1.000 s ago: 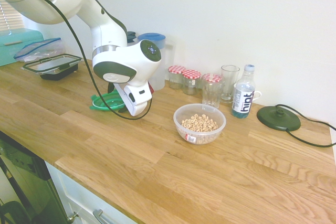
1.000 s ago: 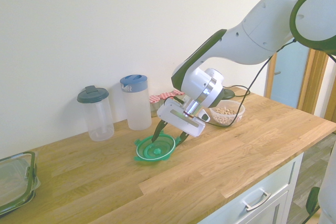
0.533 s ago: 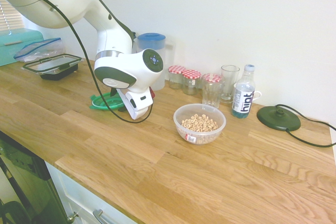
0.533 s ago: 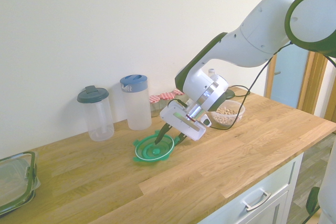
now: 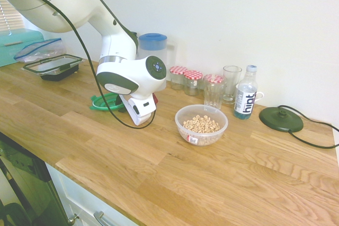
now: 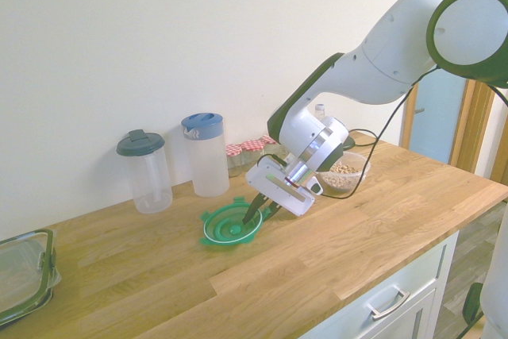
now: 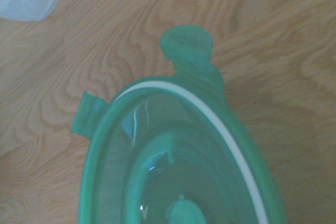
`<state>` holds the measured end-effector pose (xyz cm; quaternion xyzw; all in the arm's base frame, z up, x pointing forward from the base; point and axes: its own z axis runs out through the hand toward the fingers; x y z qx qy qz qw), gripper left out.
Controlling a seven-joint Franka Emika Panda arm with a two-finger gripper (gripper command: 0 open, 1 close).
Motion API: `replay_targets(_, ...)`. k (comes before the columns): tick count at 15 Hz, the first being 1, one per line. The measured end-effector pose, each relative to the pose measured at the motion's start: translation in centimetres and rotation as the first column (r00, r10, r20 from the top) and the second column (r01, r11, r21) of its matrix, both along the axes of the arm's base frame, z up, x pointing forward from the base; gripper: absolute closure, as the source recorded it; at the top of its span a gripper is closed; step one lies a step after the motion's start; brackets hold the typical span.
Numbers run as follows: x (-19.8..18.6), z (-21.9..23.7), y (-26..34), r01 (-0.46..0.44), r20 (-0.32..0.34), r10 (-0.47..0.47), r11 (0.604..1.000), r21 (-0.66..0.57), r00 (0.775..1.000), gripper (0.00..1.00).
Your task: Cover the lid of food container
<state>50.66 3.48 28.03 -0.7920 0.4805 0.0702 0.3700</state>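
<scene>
A: Where's the lid (image 6: 231, 225)?

B: Flat on the wooden counter (image 6: 341, 236), centre-left of the second exterior frame, in front of the blue-lidded pitcher (image 6: 205, 153). In the wrist view it fills the lower half, green with a white seal ring and snap tabs.

A: Gripper (image 6: 258, 212)?

B: Angled down at the lid's right edge, dark fingers (image 6: 252, 213) narrow, tips at the rim. Whether they actually clamp it cannot be told from the frames.

A: Food container (image 5: 201, 124)?

B: Right of centre in the first exterior frame, cereal rings inside, uncovered, well apart from the lid. Jam jars (image 5: 186, 79), glasses (image 5: 222, 87) and a water bottle (image 5: 245, 92) stand behind it.
</scene>
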Motion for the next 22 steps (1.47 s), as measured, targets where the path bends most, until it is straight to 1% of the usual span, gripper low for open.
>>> replay_targets(6,-0.2,-0.1,0.2,-0.009,0.01,0.009,1.0,0.003,1.0,1.0)
replay_targets(8,-0.4,1.0,0.4,-0.05,0.024,0.051,0.998,-0.031,0.998,1.0)
replay_targets(10,-0.7,4.1,0.5,-0.111,0.028,0.115,0.985,-0.13,0.993,1.0)
replay_targets(13,-2.4,10.3,1.0,-0.156,0.023,0.171,0.937,-0.312,0.985,1.0)
replay_targets(14,-3.1,12.5,0.7,-0.17,0.003,0.185,0.912,-0.374,0.983,1.0)
replay_targets(15,-3.8,15.2,-0.3,-0.183,-0.028,0.191,0.878,-0.442,0.981,1.0)
replay_targets(17,-4.2,21.6,-2.6,-0.204,-0.083,0.191,0.792,-0.575,0.978,1.0)
replay_targets(19,-4.0,27.9,-4.6,-0.236,-0.145,0.189,0.687,-0.687,0.971,1.0)
replay_targets(20,-3.8,30.3,-5.0,-0.255,-0.173,0.19,0.632,-0.731,0.966,1.0)
replay_targets(22,-2.3,33.1,-5.0,-0.274,-0.21,0.182,0.509,-0.816,0.961,1.0)
